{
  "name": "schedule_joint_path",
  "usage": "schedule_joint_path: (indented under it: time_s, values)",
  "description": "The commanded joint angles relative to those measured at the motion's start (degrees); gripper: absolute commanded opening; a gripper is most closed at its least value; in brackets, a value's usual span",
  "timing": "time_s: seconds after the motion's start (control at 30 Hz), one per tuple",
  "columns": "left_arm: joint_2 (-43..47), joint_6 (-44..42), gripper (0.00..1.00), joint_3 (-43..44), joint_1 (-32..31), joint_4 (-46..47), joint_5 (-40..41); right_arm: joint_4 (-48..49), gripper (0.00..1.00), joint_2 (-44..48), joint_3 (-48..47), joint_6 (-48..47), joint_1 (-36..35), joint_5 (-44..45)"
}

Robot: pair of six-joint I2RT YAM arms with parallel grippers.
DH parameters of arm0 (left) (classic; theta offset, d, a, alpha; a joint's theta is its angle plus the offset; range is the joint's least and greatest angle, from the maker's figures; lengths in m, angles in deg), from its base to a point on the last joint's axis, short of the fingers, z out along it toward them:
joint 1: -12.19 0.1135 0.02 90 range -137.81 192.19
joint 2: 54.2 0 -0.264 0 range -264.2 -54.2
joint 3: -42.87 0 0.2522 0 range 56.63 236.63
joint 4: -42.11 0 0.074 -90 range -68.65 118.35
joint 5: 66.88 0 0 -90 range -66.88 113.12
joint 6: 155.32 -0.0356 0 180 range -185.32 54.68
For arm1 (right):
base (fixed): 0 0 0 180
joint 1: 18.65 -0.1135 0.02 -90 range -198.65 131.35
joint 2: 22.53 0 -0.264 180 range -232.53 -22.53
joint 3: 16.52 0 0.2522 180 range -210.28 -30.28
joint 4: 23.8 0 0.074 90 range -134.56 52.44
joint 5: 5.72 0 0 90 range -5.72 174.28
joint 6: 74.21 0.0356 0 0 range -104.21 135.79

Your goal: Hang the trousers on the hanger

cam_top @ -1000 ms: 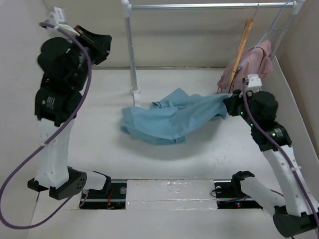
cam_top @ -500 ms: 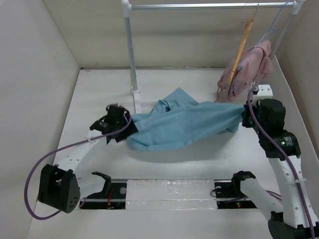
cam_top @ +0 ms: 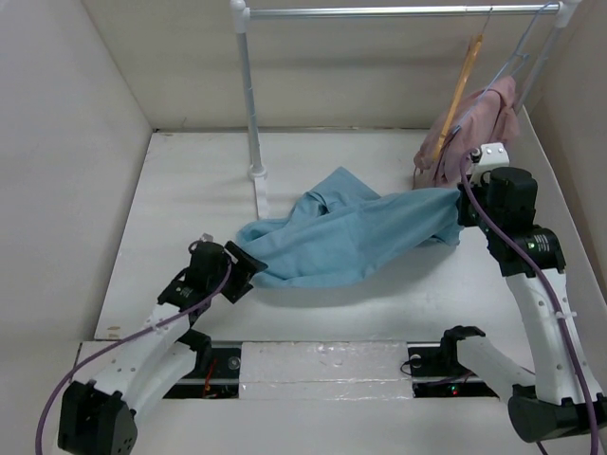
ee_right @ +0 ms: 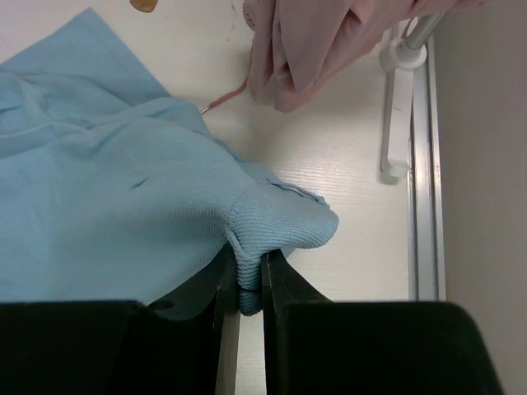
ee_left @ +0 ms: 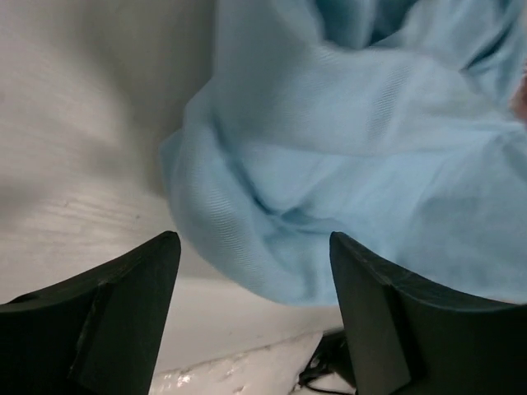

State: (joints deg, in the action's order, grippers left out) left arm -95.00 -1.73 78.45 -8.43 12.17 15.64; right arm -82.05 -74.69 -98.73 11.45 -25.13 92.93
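Left hand [cam_top: 239,268] lower, at trousers [cam_top: 351,237].

place: robot lab test cell | evidence: plain white walls [cam_top: 66,142] boxing a white worktop [cam_top: 190,190]; cabled left arm [cam_top: 142,346] and right arm [cam_top: 541,294] bolted at its near edge; metal clothes rail [cam_top: 379,11]

The trousers [cam_top: 351,237] are light blue, hanger [cam_top: 460,90] tan-orange

Top cam high, wide — wrist cams close, prob. low; share trousers [cam_top: 351,237].
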Motion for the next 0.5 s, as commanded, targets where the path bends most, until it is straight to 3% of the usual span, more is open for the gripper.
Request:
schedule_joint_path:
  time_s: [0.0,0.13,0.3,0.37,0.4,0.43,0.47]
  values:
    - [-5.5,3.6,0.68,-2.8,-1.3,6.4,-7.1,6.3,0.00,1.3,-0.9,-1.0,0.4,-2.3]
    - [-5.2,1.5,0.69,2.9,-2.7,-4.2,2.7,6.1,0.00,0.5,-2.0,-1.6,0.4,-3.1]
    - [-6.4,1.7,0.69,3.3,-2.7,-0.4,3.3,6.4,0.00,0.9,-2.1,-1.4,0.4,-5.2]
    - [-11.7,0.9,0.53,2.7,-2.7,3.5,1.6,6.3,0.00,1.3,-2.4,-1.5,0.4,-5.8]
    - [-13.2,0.8,0.39,2.6,-2.7,4.7,1.4,6.0,0.00,1.4,-2.7,-1.5,0.4,-6.1]
    - [-15.1,0.6,0.00,3.4,-2.7,5.0,2.1,5.8,0.00,1.7,-3.4,-1.5,0.4,-6.4]
    - [-15.4,-0.2,0.00,4.9,-2.1,3.7,3.3,5.5,0.00,1.9,-3.9,-1.7,0.4,-7.1]
